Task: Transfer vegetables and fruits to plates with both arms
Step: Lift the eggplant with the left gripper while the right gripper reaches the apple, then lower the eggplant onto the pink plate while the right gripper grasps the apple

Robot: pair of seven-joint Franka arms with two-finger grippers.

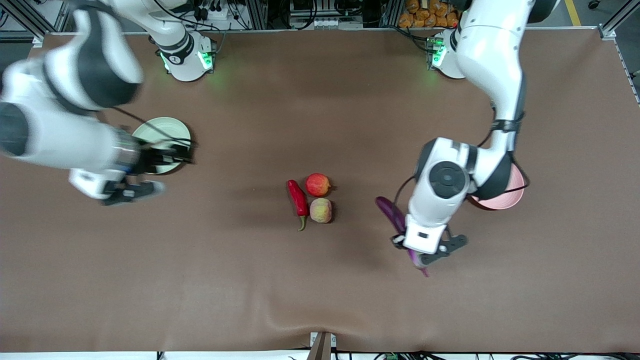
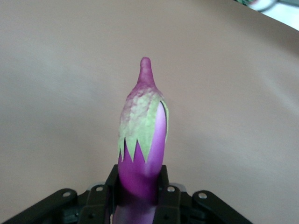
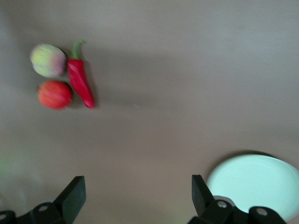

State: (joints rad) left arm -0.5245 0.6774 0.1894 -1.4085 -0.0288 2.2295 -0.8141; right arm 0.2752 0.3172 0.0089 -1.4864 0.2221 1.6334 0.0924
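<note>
My left gripper (image 2: 138, 198) pinches the eggplant (image 2: 140, 144) up over the table, beside the pink plate (image 1: 505, 197). My right gripper (image 3: 135, 198) hangs spread wide by the green plate (image 1: 160, 132). Mid-table – chili (image 1: 298, 197), pomegranate (image 1: 318, 184), with the peach (image 1: 321, 210) nearer the front camera, clustered together.

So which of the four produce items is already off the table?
The purple eggplant, clamped in the left gripper; the chili pepper, pomegranate and peach lie untouched.

pink plate (image 1: 502, 202): mostly hidden under left arm | eggplant (image 1: 395, 216): middle hidden
</note>
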